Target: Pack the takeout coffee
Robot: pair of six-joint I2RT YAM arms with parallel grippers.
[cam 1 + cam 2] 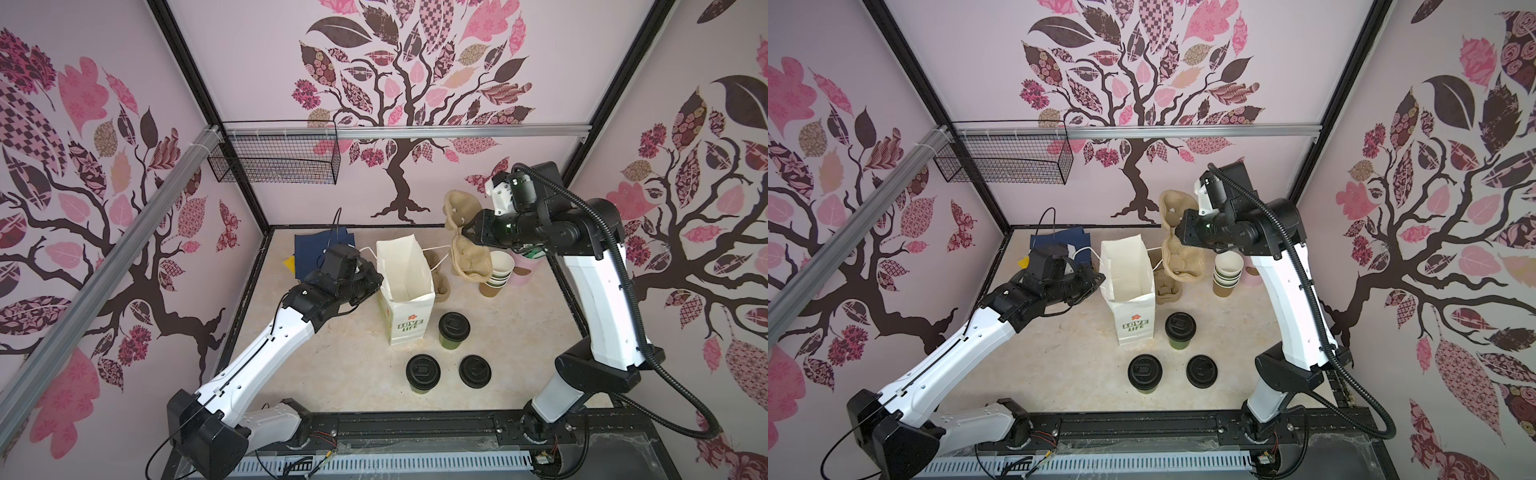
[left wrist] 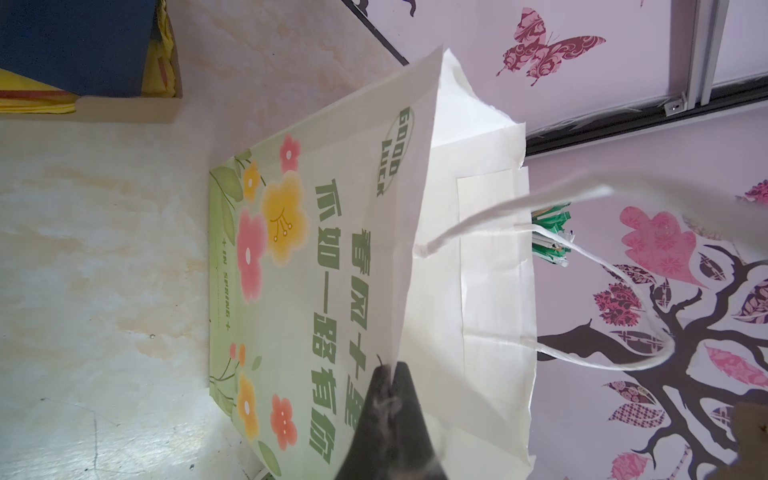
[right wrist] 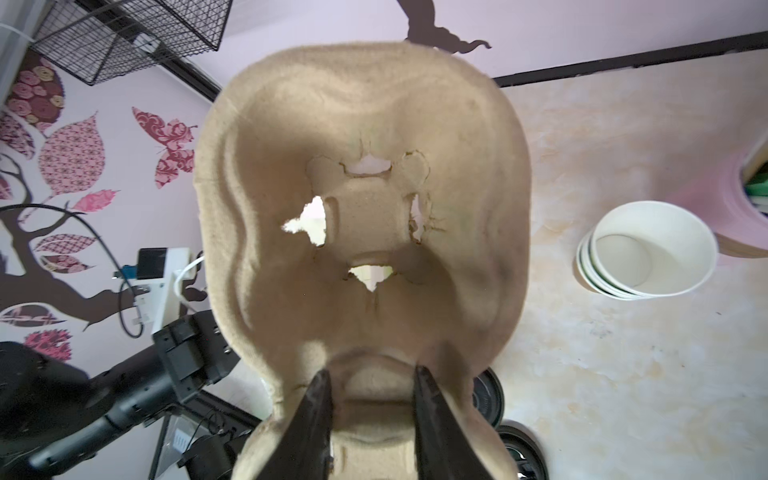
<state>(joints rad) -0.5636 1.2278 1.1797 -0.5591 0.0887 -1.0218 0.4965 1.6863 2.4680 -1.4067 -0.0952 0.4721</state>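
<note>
While tight on bag (image 2: pixel 340 232) rim, left claw (image 2: pixel 390 370); right claw (image 3: pixel 372 372) firm on carrier (image 3: pixel 361 124) middle, aloft.

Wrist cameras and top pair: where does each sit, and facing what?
Top views: overhead by the robot's base, looking down and back across the table; left arm and right arm show.
Left wrist: behind the left hand, facing the paper bag whose rim it pinches; fingertips show.
Right wrist: behind the right hand, facing the pulp carrier it holds; two fingers show.
Shared: top views and left wrist both show the paper bag.
</note>
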